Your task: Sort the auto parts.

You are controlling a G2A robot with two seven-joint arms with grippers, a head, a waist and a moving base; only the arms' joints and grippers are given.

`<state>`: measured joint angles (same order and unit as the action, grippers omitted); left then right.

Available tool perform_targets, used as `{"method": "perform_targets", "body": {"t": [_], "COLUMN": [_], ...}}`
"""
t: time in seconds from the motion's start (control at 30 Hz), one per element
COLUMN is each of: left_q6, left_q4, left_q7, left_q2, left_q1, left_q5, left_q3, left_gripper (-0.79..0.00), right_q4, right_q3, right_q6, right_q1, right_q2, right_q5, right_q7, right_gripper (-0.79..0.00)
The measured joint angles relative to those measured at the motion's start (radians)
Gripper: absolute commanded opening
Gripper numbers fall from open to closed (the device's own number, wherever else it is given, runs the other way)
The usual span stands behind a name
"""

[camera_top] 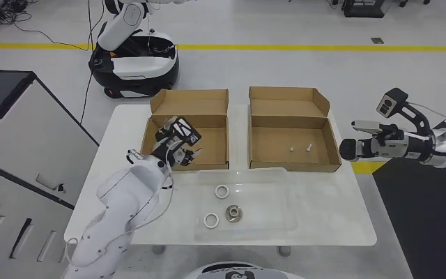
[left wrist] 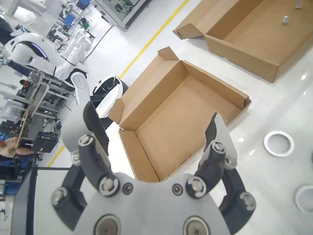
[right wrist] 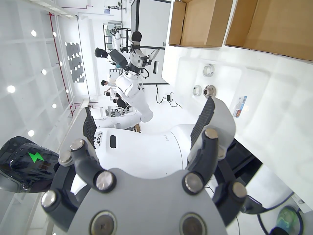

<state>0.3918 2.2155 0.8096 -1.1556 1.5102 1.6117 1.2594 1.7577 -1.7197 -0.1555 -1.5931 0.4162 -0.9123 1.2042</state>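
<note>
Left gripper point(left wrist: 152, 113): jaws spread, nothing held, poised over the near wall of the empty left box point(left wrist: 176, 99). Right gripper point(right wrist: 148, 105): also spread and empty, well off the table's right side. Three parts lie in the clear tray point(camera_top: 268, 202): ring point(camera_top: 222, 191), white bushing point(camera_top: 210, 221), flanged hub point(camera_top: 233, 212). Recommendation: descend vertically on the ring, straddle it squarely, and avoid the tray rim.

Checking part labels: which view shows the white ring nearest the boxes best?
The left wrist view: the white ring sits large and whole, its open centre plain. The top view shows it whole but small; the right wrist view shows it small and at a slant.
</note>
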Motion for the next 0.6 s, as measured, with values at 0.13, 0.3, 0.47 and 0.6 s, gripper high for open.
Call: {"method": "perform_targets", "body": {"t": [0.13,0.3,0.47,0.6], "left_q6": [0.067,0.125,0.143,0.103], "left_q4": [0.003,-0.014,-0.045,-0.085], "left_q7": [0.098,0.249,0.415,0.519], "left_q2": [-0.005,-0.017,-0.032,-0.044], "left_q1": [-0.054,-0.147,-0.244,-0.328], "left_q5": [-0.044,-0.129,-0.237,-0.348], "left_q3": [-0.058,-0.142,-0.228,-0.306], "left_gripper": [0.0,0.0,0.0,0.0], "right_q4": [0.0,0.0,0.0,0.0], "right_q3": [0.0,0.0,0.0,0.0], "right_q6": [0.0,0.0,0.0,0.0], "right_q1": [0.0,0.0,0.0,0.0], "right_q2": [0.0,0.0,0.0,0.0], "right_q5": [0.0,0.0,0.0,0.0], "right_q7": [0.0,0.0,0.0,0.0], "right_gripper": [0.0,0.0,0.0,0.0]}}
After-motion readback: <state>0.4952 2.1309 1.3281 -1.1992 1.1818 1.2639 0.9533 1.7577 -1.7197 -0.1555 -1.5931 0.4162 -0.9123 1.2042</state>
